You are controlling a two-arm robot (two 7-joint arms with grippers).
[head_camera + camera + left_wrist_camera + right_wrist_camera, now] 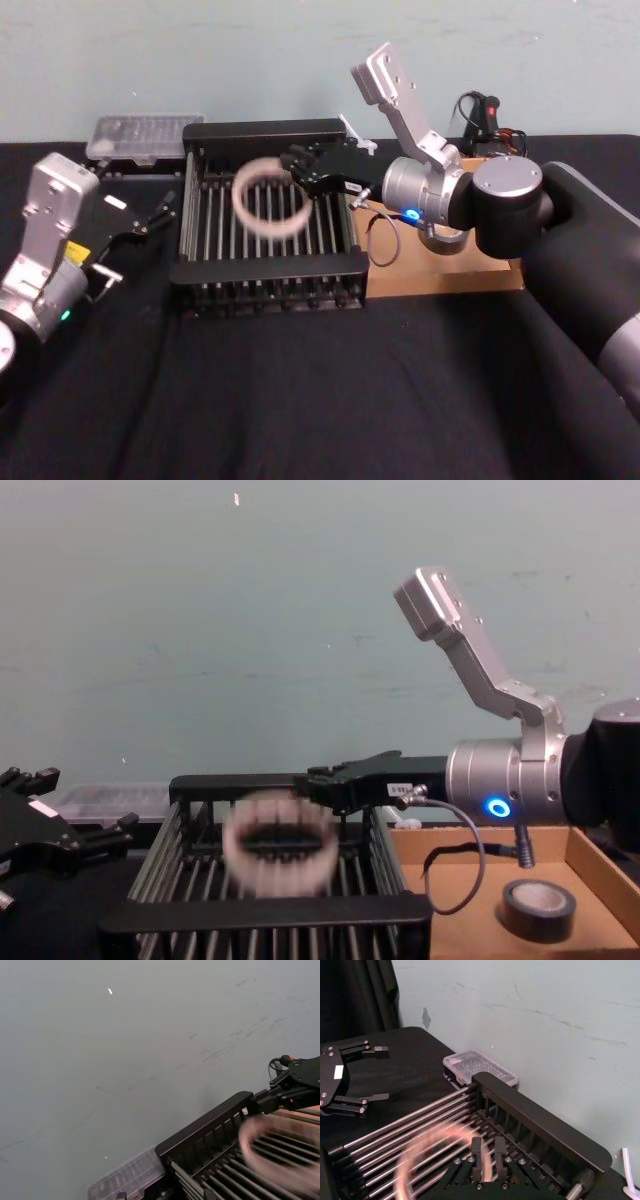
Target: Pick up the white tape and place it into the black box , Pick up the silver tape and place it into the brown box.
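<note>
While a black cloth (pixel 300 400) is spread over the table and a pale blue-green scuffed wall (pixel 200 60) closes the room behind, the black box (pixel 268 276) is seen at the middle of the head view, its barred floor bare along the near side. The brown box (pixel 480 280) is set touching the crate at its 3 o'clock side, and in the chest view the silver tape (pixel 537 909) is seen lying flat inside it. The white tape (pixel 271 196) is blurred, caught in the air above the crate's bars, apart from the fingers; its print cannot be read. The right gripper (pixel 312 170) is held over the crate's 1 o'clock corner, just beside the ring, its fingers (pixel 476 1146) spread narrowly with nothing between them. The left gripper (pixel 150 222) is parked at the crate's 9 o'clock, fingers wide and empty. A clear plastic case (pixel 142 135) is placed at 11 o'clock. No writing can be read anywhere.
</note>
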